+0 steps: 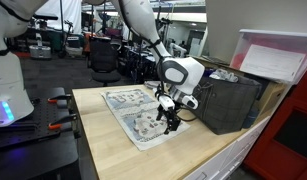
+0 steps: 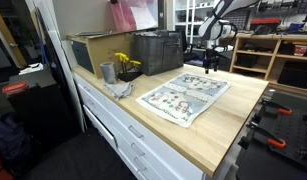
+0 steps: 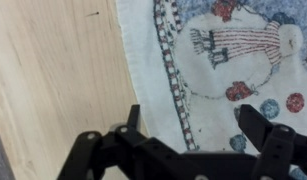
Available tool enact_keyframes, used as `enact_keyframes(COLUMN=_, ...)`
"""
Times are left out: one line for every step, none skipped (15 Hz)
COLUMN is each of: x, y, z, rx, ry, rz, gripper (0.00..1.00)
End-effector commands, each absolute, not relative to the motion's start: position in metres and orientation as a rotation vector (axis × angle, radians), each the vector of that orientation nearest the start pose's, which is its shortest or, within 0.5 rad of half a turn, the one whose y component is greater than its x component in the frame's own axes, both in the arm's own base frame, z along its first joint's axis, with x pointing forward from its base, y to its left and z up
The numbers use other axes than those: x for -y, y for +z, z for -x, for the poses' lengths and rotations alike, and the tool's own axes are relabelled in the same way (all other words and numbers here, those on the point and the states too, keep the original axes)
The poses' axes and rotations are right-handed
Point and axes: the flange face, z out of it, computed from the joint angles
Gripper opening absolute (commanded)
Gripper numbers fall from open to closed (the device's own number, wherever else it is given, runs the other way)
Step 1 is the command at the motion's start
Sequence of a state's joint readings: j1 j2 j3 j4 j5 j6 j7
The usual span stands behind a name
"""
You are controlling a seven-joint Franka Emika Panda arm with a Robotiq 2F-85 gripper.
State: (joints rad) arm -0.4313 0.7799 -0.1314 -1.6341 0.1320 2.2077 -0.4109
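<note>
Printed cloth [image 1: 131, 112] flat on wooden counter [image 1: 103, 150], gripper [image 1: 170, 122] over its edge, jaws apart.

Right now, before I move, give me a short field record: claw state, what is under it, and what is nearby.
claw: open, jaws wide, holding nothing
under claw: white and blue printed cloth, lying flat, near its bordered edge
contact: none, the fingertips are above the cloth
support: light wooden worktop, bare wood beside the cloth's edge
nearby: dark fabric bag behind the claw, apart from the cloth
further off: grey metal cup at the far end of the worktop in an exterior view
</note>
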Motion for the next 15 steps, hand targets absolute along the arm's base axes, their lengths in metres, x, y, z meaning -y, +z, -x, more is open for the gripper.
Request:
enact_keyframes(x=0.362, y=0.131, z=-0.557, rx=-0.357, ry=0.333, rz=3.002, gripper=1.00)
enact_keyframes(x=0.365, y=0.127, z=-0.554, rx=-0.368, ry=0.340, rz=2.998, gripper=1.00)
enact_keyframes(x=0.369, y=0.122, z=-0.551, rx=-0.373, ry=0.357, rz=2.997, gripper=1.00)
enact_keyframes(x=0.372, y=0.117, z=-0.547, rx=-0.381, ry=0.377, rz=2.997, gripper=1.00)
enact_keyframes(x=0.375, y=0.112, z=-0.544, rx=-0.397, ry=0.391, rz=2.991, gripper=1.00)
enact_keyframes(x=0.378, y=0.108, z=-0.540, rx=-0.408, ry=0.404, rz=2.985, gripper=1.00)
enact_keyframes(x=0.381, y=0.104, z=-0.535, rx=-0.420, ry=0.422, rz=2.976, gripper=1.00)
enact_keyframes(x=0.382, y=0.100, z=-0.530, rx=-0.427, ry=0.439, rz=2.968, gripper=1.00)
enact_keyframes(x=0.384, y=0.096, z=-0.523, rx=-0.444, ry=0.468, rz=2.951, gripper=1.00)
enact_keyframes(x=0.385, y=0.093, z=-0.518, rx=-0.456, ry=0.488, rz=2.938, gripper=1.00)
enact_keyframes(x=0.384, y=0.090, z=-0.513, rx=-0.468, ry=0.504, rz=2.917, gripper=1.00)
enact_keyframes(x=0.382, y=0.089, z=-0.510, rx=-0.478, ry=0.519, rz=2.901, gripper=1.00)
enact_keyframes(x=0.380, y=0.088, z=-0.506, rx=-0.486, ry=0.541, rz=2.882, gripper=1.00)
enact_keyframes(x=0.377, y=0.086, z=-0.504, rx=-0.499, ry=0.564, rz=2.861, gripper=1.00)
enact_keyframes(x=0.372, y=0.085, z=-0.502, rx=-0.512, ry=0.589, rz=2.831, gripper=1.00)
